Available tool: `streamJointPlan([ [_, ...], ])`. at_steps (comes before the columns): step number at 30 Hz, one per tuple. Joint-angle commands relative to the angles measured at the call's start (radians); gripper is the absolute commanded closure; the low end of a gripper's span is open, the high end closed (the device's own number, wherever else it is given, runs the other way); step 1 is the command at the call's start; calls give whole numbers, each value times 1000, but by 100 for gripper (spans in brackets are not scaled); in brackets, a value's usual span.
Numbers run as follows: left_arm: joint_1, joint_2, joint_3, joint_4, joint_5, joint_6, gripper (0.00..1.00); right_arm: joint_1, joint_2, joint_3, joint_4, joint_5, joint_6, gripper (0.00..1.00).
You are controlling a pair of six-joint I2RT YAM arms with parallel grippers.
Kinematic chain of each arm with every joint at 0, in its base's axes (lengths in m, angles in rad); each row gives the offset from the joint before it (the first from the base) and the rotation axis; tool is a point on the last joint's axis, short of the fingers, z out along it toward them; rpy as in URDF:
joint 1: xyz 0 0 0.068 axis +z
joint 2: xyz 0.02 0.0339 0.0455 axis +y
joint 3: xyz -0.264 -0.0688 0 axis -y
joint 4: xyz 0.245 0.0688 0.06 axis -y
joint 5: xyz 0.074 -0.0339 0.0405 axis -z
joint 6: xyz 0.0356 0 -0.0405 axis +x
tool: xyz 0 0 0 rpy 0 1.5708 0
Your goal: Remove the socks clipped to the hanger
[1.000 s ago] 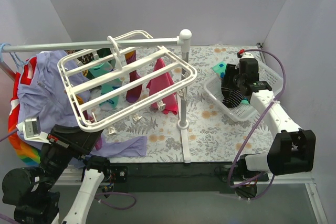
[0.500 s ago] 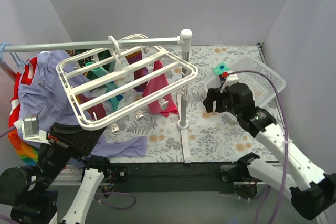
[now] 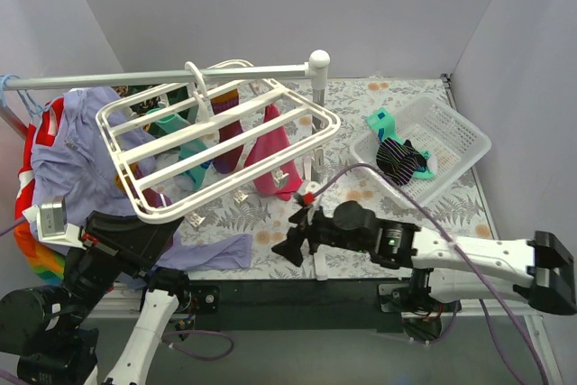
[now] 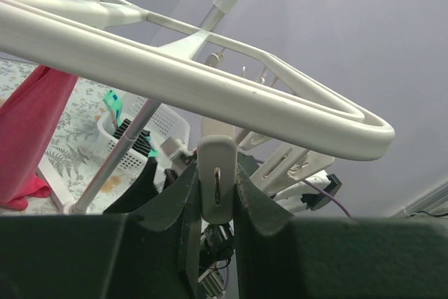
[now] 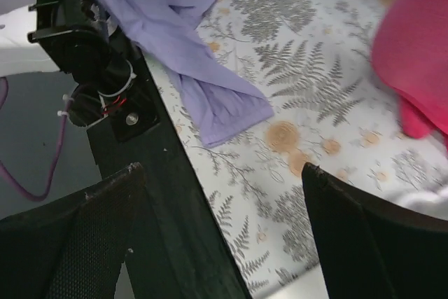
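Mostly could not see the left gripper (image 4: 215,173) in the top view, tucked under the near left corner of the hanger (image 3: 216,146). Could not trace where the socks (image 3: 230,143) met their clips behind the crossbars, nor sort the dark scraps of colour at the far left of the frame. Saw the shirt (image 3: 72,151) cut off by the left edge.

Found the left gripper closed on a white clip (image 4: 216,188) dangling under the hanger's front bar, with a dark finger (image 4: 178,208) against each side of it. Found the right gripper (image 5: 222,173) spread wide and holding nothing, low over the floral cloth (image 3: 379,214) near the front edge, just beside the foot of the pole (image 3: 313,187). Noted the shirt's hem and a pink sock (image 5: 416,68) ahead of its fingers in the right wrist view.

Saw the hanger hooked over the rail (image 3: 108,79), above the cloth. Noted beneath it the pink sock, toe touching the cloth, a purple sock (image 3: 227,149) beside it, and a teal sock (image 3: 194,161) further left, all hanging. Noted a striped sock (image 3: 401,161) lying in the basket (image 3: 469,146) and a second teal sock (image 3: 380,121) draped on its far rim, well apart from the hanger.
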Motion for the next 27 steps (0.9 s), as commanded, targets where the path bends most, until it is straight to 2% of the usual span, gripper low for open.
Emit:
streamJointPlan([
  [1, 8, 44, 12, -32, 34, -4, 100, 55, 259, 166, 312, -40, -107, 2],
  [6, 10, 55, 20, -39, 28, -14, 100, 55, 606, 448, 353, -89, -164, 2],
  [12, 10, 58, 31, -40, 22, -26, 100, 58, 882, 743, 366, -61, -215, 2],
  [20, 11, 54, 21, -40, 20, -53, 100, 79, 1037, 921, 465, -31, -308, 2],
  [27, 13, 50, 6, -16, 36, -86, 100, 93, 1177, 1122, 464, -60, -319, 2],
])
